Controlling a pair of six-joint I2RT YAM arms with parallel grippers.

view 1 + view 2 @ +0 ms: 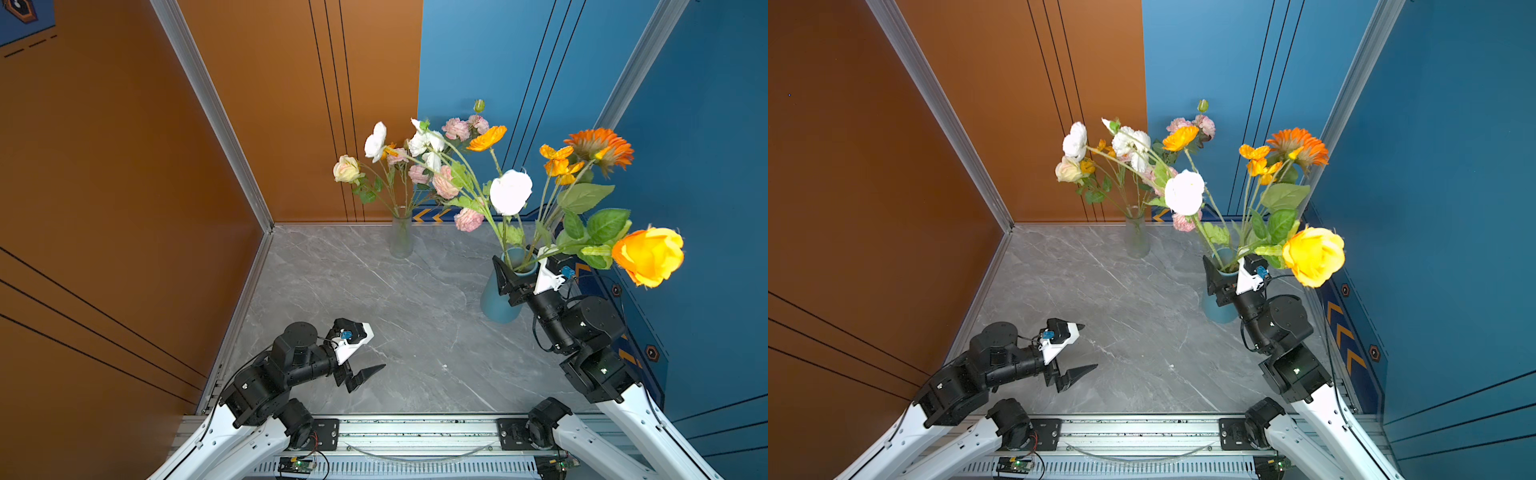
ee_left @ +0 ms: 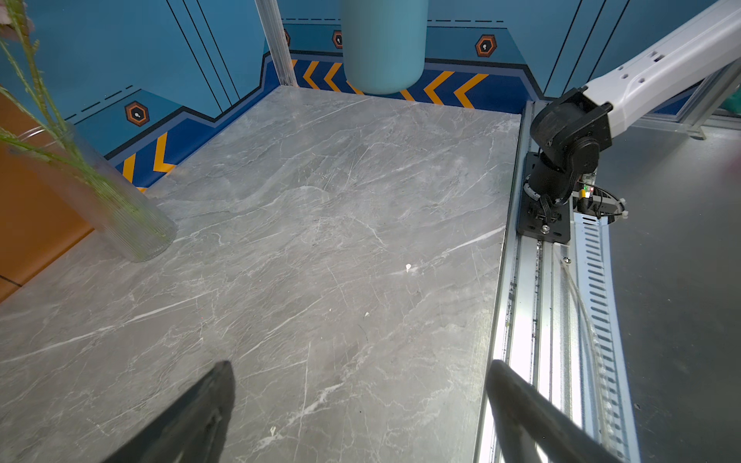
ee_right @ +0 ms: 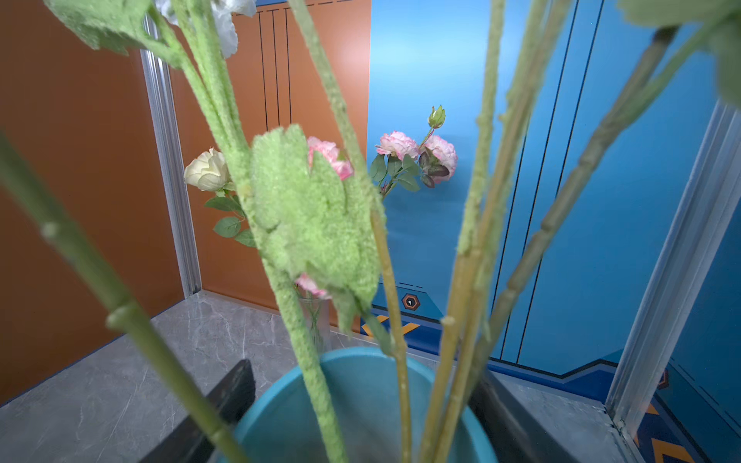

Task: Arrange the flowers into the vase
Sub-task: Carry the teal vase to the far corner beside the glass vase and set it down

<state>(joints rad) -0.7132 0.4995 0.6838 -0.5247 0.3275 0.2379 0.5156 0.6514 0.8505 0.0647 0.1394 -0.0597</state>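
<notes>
Marble tabletop [image 1: 374, 299], flowers [image 1: 511, 192] in blue vase [image 1: 496, 307] and seemingly ribbed glass vase [image 1: 401, 239].

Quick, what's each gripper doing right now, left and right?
Left gripper: open, holding nothing.
Right gripper: fingers either side of the blue vase rim, gripping it.

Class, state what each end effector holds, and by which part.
Left end effector: nothing, open. Right end effector: blue vase, clasped at its rim.
</notes>
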